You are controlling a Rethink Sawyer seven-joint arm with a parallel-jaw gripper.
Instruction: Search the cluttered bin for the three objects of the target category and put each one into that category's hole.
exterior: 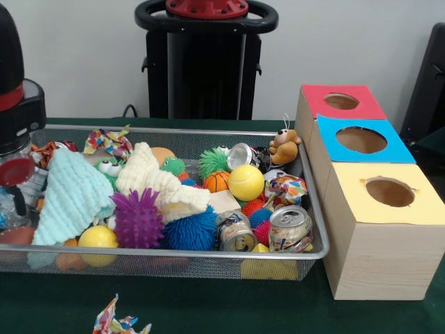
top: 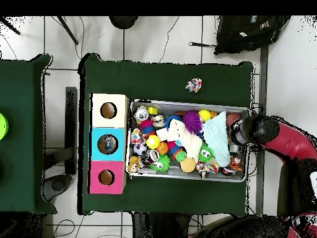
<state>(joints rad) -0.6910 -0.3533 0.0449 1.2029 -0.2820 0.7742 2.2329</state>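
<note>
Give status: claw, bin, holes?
Claw state unreadable, arm at bin's end. Bin packed full. Three holes open. Stray wrapper on cloth outside.

1. The wire bin is packed nearly edge to edge; toys, cloths and cans touch one another, leaving almost no bare mesh to reach through.
2. The arm hangs over the bin's end far from the boxes, covering that corner.
3. A pale green cloth and a cream cloth lie draped over things beneath.
4. The three holes, red, blue and yellow, stand open from above.
5. Green table beyond the bin lies open, save one small wrapper.
</note>
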